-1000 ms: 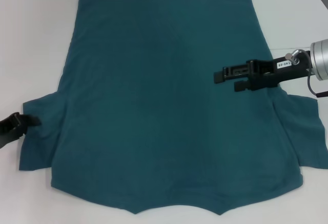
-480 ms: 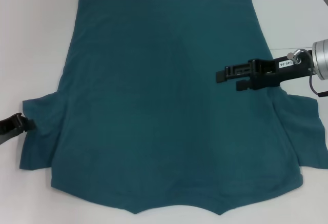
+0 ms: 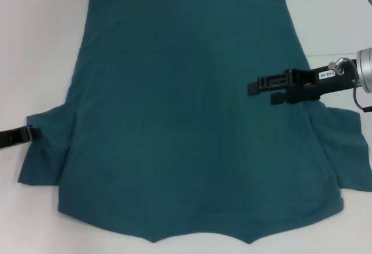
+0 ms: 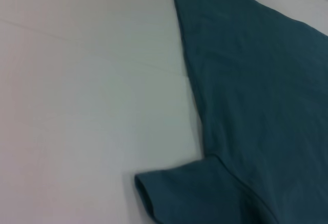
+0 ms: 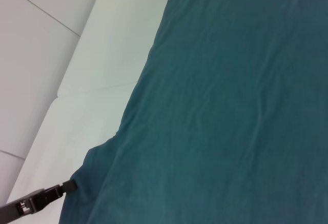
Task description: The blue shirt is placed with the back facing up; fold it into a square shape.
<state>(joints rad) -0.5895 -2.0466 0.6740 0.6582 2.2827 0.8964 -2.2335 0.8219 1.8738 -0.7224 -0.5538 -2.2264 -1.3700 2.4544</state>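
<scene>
Here, a large dark teal-blue short-sleeved cotton T-shirt (image 3: 186,114) lies spread flat, plain back up, across a white table (image 3: 40,45), its collar edge nearest the robot and its straight hem at the far side. No fold shows yet; both sleeves lie out to the sides.

At the near left, the black left gripper (image 3: 26,134) sits low at the outer edge of the left sleeve (image 3: 43,149), its tips at the sleeve's cuff; they are pinched on the cloth.

Farther back on the right, the right gripper (image 3: 261,90) hangs above the shirt's right half, just inside the side seam, its black fingers parted and holding nothing.

The fabric looks light, soft and limp, with faint ripples across the back, so it will likely drape and sag from any single pinch and may drag across the table rather than lift cleanly. The sounder holds appear to be doubled edges: the sleeve cuff, the shoulder seam and the hem corners, taken at two points together so that the fold line stays straight.
</scene>
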